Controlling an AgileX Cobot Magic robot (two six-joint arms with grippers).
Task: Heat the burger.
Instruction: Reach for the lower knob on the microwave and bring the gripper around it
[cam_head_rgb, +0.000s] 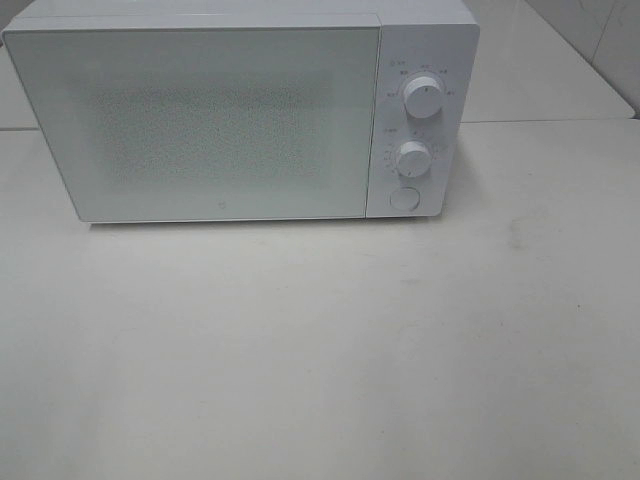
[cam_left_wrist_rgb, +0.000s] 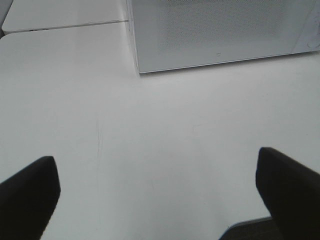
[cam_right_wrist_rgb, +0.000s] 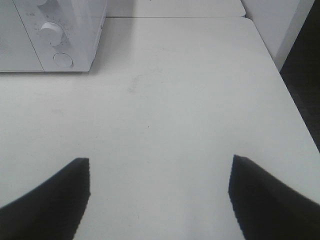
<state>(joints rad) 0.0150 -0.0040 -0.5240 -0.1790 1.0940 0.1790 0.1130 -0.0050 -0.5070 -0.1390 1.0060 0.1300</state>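
High view: a white microwave (cam_head_rgb: 200, 120), door shut, stands on the table (cam_head_rgb: 320, 350). The burger shows in no view, so its look and place cannot be told.
Left wrist: the left gripper (cam_left_wrist_rgb: 155, 160) gapes wide and empty before the microwave's door.
Right wrist: the right gripper (cam_right_wrist_rgb: 159, 161) is part open and empty, off the microwave's knob side.

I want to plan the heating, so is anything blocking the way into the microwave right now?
Yes: the microwave door is shut across its front. No burger shows in any view. The left gripper and right gripper are open, fingers empty.
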